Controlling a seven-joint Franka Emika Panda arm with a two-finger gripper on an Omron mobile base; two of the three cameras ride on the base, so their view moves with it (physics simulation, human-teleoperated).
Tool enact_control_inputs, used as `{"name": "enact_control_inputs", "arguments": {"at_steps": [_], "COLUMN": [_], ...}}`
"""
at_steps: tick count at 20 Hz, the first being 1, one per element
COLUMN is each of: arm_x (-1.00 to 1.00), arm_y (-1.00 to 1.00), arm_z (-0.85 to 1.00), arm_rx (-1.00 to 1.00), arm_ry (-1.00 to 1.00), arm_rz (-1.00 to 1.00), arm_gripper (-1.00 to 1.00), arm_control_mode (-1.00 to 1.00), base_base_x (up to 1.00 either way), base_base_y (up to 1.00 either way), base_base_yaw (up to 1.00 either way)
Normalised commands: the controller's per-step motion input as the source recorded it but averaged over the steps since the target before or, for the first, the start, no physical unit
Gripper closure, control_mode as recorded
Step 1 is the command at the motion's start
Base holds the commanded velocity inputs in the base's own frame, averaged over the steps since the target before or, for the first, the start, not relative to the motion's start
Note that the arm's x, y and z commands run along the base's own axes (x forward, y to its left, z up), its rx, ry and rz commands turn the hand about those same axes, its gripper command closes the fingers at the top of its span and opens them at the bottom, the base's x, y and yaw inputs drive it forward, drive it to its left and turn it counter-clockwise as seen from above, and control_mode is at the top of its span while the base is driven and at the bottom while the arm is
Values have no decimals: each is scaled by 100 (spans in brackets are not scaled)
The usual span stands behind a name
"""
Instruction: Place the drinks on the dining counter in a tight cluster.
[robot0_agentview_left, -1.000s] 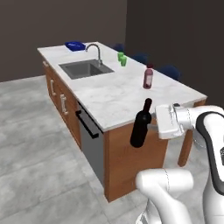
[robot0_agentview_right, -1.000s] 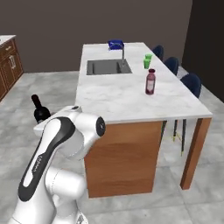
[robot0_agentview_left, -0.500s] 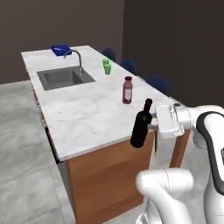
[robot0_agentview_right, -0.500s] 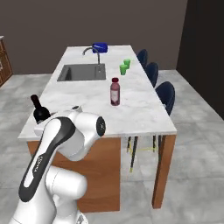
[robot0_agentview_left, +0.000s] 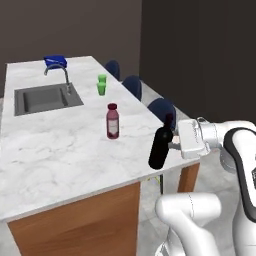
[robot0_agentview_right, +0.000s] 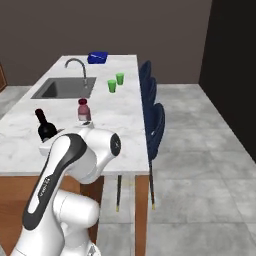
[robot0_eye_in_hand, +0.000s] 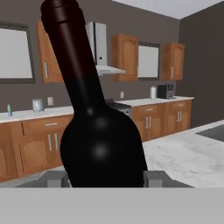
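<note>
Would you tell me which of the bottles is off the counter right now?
The black wine bottle, held in the gripper beside the counter's edge. The dark-red juice bottle stands on the marble.

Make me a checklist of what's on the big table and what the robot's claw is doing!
Surface: white marble counter with a sink and tap.
Job's things: juice bottle upright on the counter; wine bottle held at the counter's edge.
Clutter: two green cups; blue thing behind the tap.
Claw: claw shut on the wine bottle.
Cables: nothing seen.
Surroundings: blue stools, grey floor, dark walls.
</note>
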Motion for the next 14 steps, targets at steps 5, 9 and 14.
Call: {"name": "enact_control_inputs", "arguments": {"at_steps": [5,9,14], "arm_x": [0,0,0], "arm_y": [0,0,0], "arm_z": [0,0,0], "arm_rx": [0,0,0], "arm_ry": [0,0,0], "arm_rz": [0,0,0], "arm_gripper": [100,100,100], "arm_control_mode": [100,100,100], "base_base_x": [30,38,27], "base_base_y": [-29,28,25], "base_base_yaw": [0,-3,2]}}
